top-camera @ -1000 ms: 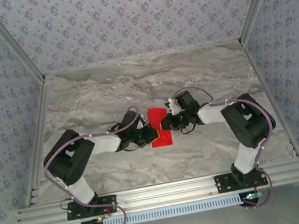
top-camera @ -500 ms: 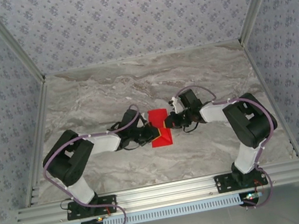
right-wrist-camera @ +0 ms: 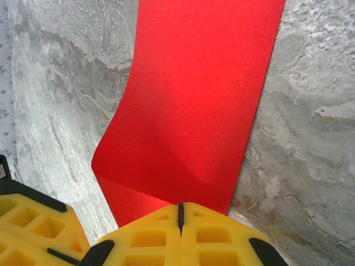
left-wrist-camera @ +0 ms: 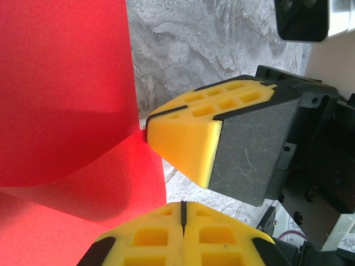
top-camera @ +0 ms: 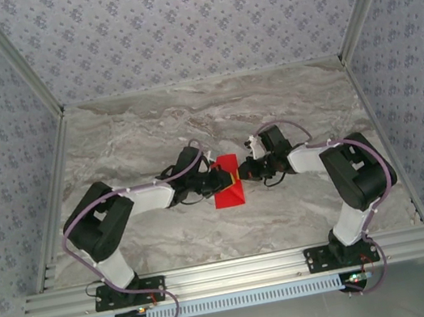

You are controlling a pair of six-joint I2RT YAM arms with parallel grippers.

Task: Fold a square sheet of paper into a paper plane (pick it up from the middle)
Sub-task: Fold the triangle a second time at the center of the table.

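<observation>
Top view: red sheet [top-camera: 229, 195] lies mid-bench between the two arms. It reads as a narrow rectangle with its long axis running away from the bases. It's no dart yet, so I'd call this an early fold, with nose and wing creases still to do. Left gripper [top-camera: 221, 179] and right gripper [top-camera: 239, 175] meet almost tip to tip over the sheet's middle, one from each side. Bench [top-camera: 149, 128] is flat, grey and marble-look. Wallpapered walls [top-camera: 188, 23] close three sides, and an aluminium rail [top-camera: 232, 272] carries the bases at the near edge.

Left wrist: left gripper [left-wrist-camera: 182, 213] jaws are closed, pads flush, hairline seam only. Red sheet [left-wrist-camera: 66, 83] runs right up to the tips; can't tell if any paper is nipped. Right gripper [left-wrist-camera: 152, 136] tip touches the sheet's edge exactly where the paper kinks and one part lifts off the bench [left-wrist-camera: 194, 44].

Right wrist: right gripper [right-wrist-camera: 179, 209] jaws are also closed. The near edge of the red sheet [right-wrist-camera: 194, 100] buckles up into the tips, which reads as a pinch on that edge. The far end lies flat. Left gripper [right-wrist-camera: 33, 233] sits just beside the lifted near corner.

Next move, my read: carry the raised part over in step and keep the edges square. Thin paper will skew or tear if one arm leads.
</observation>
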